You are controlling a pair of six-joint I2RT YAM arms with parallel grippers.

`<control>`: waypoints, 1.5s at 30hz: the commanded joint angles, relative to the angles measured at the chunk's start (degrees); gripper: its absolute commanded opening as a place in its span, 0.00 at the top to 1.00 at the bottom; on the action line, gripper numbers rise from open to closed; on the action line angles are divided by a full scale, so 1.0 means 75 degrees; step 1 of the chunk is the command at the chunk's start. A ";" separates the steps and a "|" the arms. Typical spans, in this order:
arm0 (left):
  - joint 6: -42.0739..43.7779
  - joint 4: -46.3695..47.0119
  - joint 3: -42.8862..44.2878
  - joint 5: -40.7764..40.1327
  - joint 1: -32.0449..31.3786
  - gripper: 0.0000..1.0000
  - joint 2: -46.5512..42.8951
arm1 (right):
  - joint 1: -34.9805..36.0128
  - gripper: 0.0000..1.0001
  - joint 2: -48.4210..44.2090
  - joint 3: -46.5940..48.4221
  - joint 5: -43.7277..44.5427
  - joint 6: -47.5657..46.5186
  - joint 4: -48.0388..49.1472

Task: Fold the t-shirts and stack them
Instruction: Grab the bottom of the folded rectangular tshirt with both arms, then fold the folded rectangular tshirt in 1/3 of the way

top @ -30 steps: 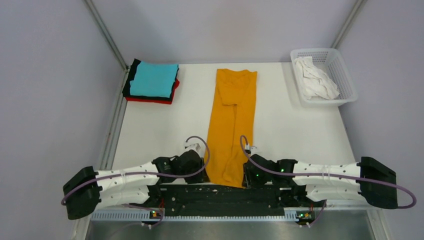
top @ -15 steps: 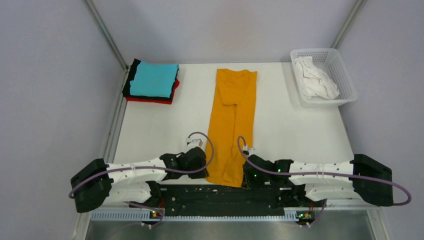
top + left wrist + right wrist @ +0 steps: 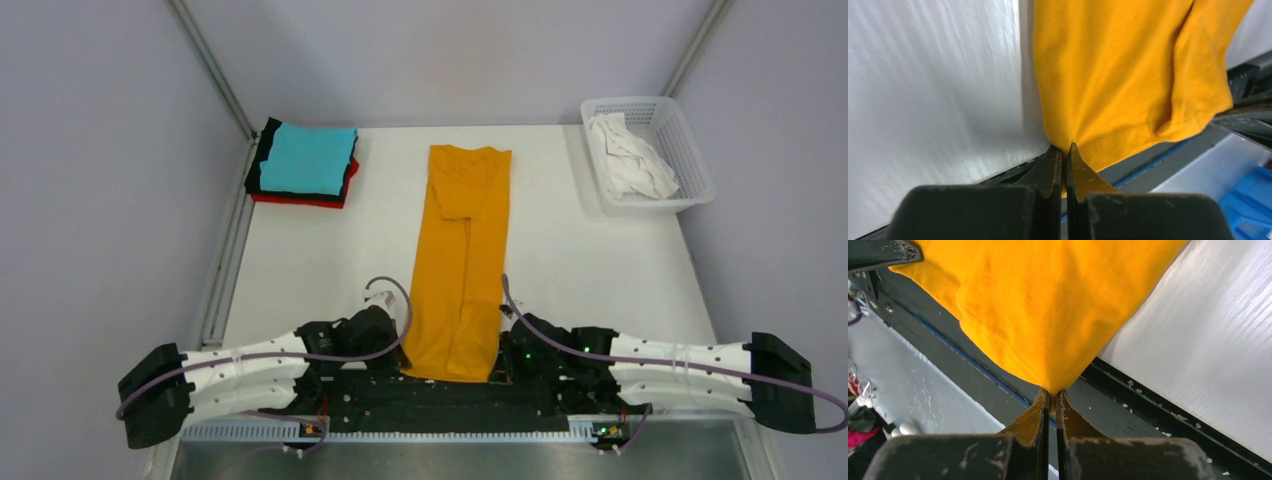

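Count: five t-shirts, one basket, two hands.

- Orange-yellow t-shirt point(image 3: 460, 260) lies as a long narrow strip mid-surface point(image 3: 320, 260), with its near hem at the near edge.
- Left hand point(image 3: 1063, 150) is pinched tight on the left hem corner.
- Right hand point(image 3: 1052, 393) is pinched on the right hem corner.
- Stack far left: cyan t-shirt point(image 3: 308, 158) on top. Red t-shirt point(image 3: 310, 202) and black t-shirt point(image 3: 266, 150) show edges only.
- White t-shirt point(image 3: 628, 155) is crumpled in the basket point(image 3: 690, 160), its shape unreadable.
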 commanded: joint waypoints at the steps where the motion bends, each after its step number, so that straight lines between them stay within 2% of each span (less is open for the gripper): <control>1: -0.0186 0.1127 -0.0494 0.0926 -0.0086 1.00 -0.0246 | 0.0103 1.00 -0.0172 -0.0331 -0.0613 0.0133 0.0530; 4: -0.0088 0.0836 -0.0225 0.0492 -0.0084 1.00 -0.0477 | 0.0100 1.00 -0.0215 -0.0056 -0.0075 0.0035 -0.0094; 7: 0.0248 0.1023 0.0081 -0.0225 -0.0086 1.00 -0.0587 | 0.0090 1.00 -0.0187 0.0286 0.0444 -0.0113 -0.0196; 12: 0.0808 0.0617 0.1049 -0.1427 0.0031 1.00 -0.0096 | -0.0088 1.00 0.0287 0.1056 0.1519 -0.0698 -0.0224; 15: 0.1022 0.1041 0.1430 -0.1961 0.0243 1.00 0.0265 | -0.0603 1.00 0.0666 0.1307 0.1746 -0.1030 0.0140; 23: 0.1820 0.2446 0.2731 -0.0775 0.2149 1.00 0.2390 | -0.2008 1.00 0.1539 0.2372 0.2450 -0.2265 0.0987; 29: 0.2413 0.2380 0.4215 -0.0957 0.2764 1.00 0.3744 | -0.3598 1.00 0.2226 0.2901 0.1958 -0.2962 0.1515; 40: 0.3019 0.2178 0.5937 -0.0319 0.3538 0.98 0.5731 | -0.4747 1.00 0.3831 0.4053 0.1991 -0.4177 0.2058; 45: 0.3193 0.1984 0.6440 0.0253 0.3866 0.94 0.6357 | -0.5119 1.00 0.4325 0.4256 0.1796 -0.4466 0.2399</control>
